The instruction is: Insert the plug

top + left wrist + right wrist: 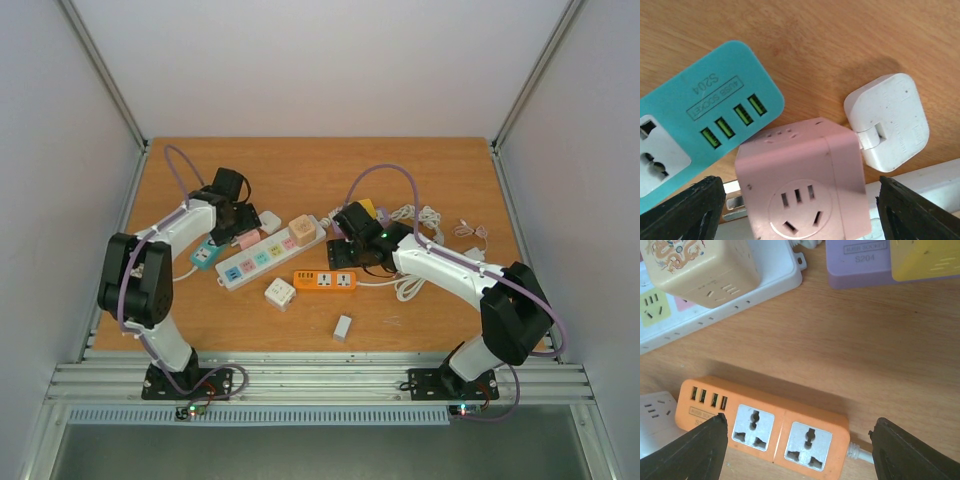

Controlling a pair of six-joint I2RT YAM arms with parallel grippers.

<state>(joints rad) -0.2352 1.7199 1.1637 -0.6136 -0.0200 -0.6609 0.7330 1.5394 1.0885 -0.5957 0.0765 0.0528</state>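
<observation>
A pink cube adapter (805,185) lies on its side between the white power strip (270,255) and the teal strip (700,125), its metal prongs (734,202) pointing left. My left gripper (802,215) is open and straddles the cube with a small gap on each side; in the top view the gripper (238,222) hangs over the cube (247,238). My right gripper (797,450) is open and empty above the orange power strip (765,427); the top view shows it (345,250) just behind that strip (325,281).
A white charger (887,120) touches the pink cube's far right corner. A beige cube adapter (302,230) sits plugged in the white strip. A white cube (279,292) and a small white adapter (343,327) lie near the front. Purple and yellow blocks (890,262) and coiled white cables (420,215) lie at right.
</observation>
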